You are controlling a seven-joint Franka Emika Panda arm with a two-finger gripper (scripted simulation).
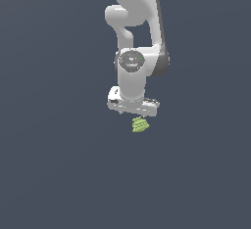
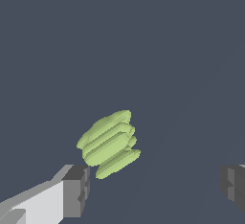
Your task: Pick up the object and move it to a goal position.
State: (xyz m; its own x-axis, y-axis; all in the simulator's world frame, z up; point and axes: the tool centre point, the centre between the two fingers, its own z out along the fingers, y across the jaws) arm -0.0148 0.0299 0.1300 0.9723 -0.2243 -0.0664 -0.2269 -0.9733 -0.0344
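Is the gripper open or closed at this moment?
Open. In the wrist view the gripper has its two dark fingertips far apart, and the yellow-green object lies beyond them, not clamped.

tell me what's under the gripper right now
The yellow-green lumpy object lies below the open gripper, nearer one of its fingers. Its underside is hidden.

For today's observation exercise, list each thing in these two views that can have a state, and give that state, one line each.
Gripper: open, fingers spread wide, holding nothing.
Yellow-green object: not gripped, lies nearer one finger than the other, apart from both.
Arm: reaches down, gripper just above the object.
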